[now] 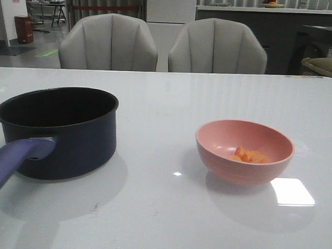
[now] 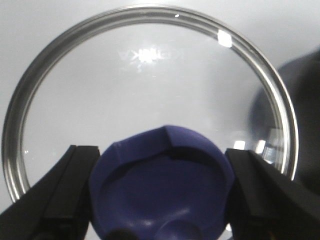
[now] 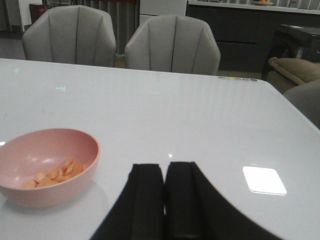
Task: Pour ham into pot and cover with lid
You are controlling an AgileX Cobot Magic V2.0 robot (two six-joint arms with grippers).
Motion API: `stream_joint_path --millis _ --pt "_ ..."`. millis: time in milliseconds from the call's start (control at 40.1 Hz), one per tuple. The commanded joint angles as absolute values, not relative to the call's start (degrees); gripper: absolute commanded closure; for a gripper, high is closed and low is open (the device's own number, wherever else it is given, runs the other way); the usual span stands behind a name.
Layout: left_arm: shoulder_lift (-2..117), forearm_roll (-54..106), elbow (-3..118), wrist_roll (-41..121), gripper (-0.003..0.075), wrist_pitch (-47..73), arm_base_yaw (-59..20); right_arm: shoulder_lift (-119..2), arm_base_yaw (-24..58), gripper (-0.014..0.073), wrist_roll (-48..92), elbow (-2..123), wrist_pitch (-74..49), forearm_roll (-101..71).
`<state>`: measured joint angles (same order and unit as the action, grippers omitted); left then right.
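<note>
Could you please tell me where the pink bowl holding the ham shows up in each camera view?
Front view: pink bowl right of centre, on the white table.
Left wrist view: not in it.
Right wrist view: bowl at the lower left edge.
Shared landmark: the two grey chairs beyond the table.

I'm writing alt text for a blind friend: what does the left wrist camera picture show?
A round clear glass lid is held above a white table, its purple-blue knob sitting between the left gripper's two black fingers. A dark blurred shape shows at one edge.
</note>
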<state>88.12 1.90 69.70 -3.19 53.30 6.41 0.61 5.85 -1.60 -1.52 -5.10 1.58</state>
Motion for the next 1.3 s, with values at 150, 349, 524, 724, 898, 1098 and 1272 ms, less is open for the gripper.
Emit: stream_joint_path --millis 150,349,524,724,898,1098,1272 --pt "88.2 3.0 64.3 -0.5 0.0388 42.5 10.5 1.8 5.5 0.0445 -1.6 -1.2 0.0 2.5" --pt "94.8 2.6 64.2 -0.5 0.0388 42.3 10.5 1.8 5.5 0.0445 -1.6 -1.2 0.0 2.5" --pt "98.5 1.8 64.2 -0.5 0.0386 41.2 10.5 1.8 5.5 0.0445 -1.6 -1.2 0.0 2.5" --pt "100.9 1.8 64.2 -0.4 0.0385 40.3 10.5 1.8 5.5 0.0445 -1.6 -1.2 0.0 2.5" --pt "102.0 1.8 64.2 0.0 0.0295 40.4 10.5 1.8 5.5 0.0445 -1.6 -1.2 0.0 2.5" --pt "102.0 1.7 64.2 0.7 0.0104 40.8 10.5 1.8 5.5 0.0445 -1.6 -1.2 0.0 2.5" --pt "101.9 1.4 64.8 0.7 0.0095 40.8 10.5 1.8 5.5 0.0445 -1.6 -1.2 0.0 2.5"
